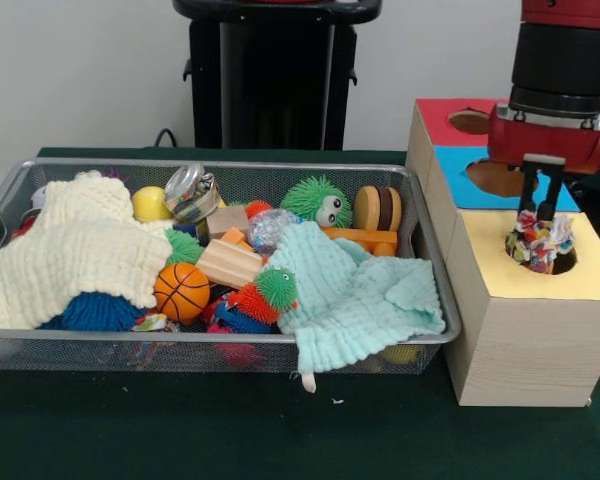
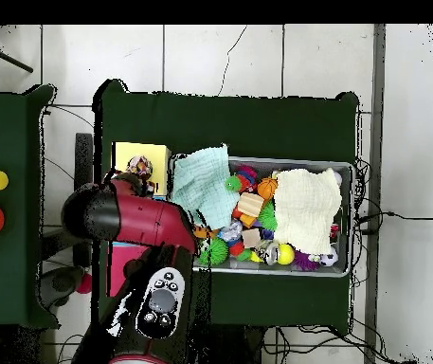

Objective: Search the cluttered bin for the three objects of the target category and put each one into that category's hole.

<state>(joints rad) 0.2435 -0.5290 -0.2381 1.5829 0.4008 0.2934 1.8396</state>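
Note:
My gripper (image 1: 540, 212) hangs straight down over the yellow-topped wooden box (image 1: 525, 330) to the right of the bin. Its fingers are close together, pinching the top of a knotted multicoloured fabric ball (image 1: 540, 243). The ball sits partly inside the round hole (image 1: 567, 262). In the overhead view the ball (image 2: 139, 168) shows on the yellow top, just beyond my arm. The silver wire-mesh bin (image 1: 220, 165) is full of toys and cloths. I cannot make out any other fabric balls in it.
The blue-topped box (image 1: 460, 185) and red-topped box (image 1: 442, 112) stand behind the yellow one. In the bin lie a cream cloth (image 1: 75, 250), a mint cloth (image 1: 355, 290), a green spiky ball with eyes (image 1: 317, 201) and a small basketball (image 1: 181, 291).

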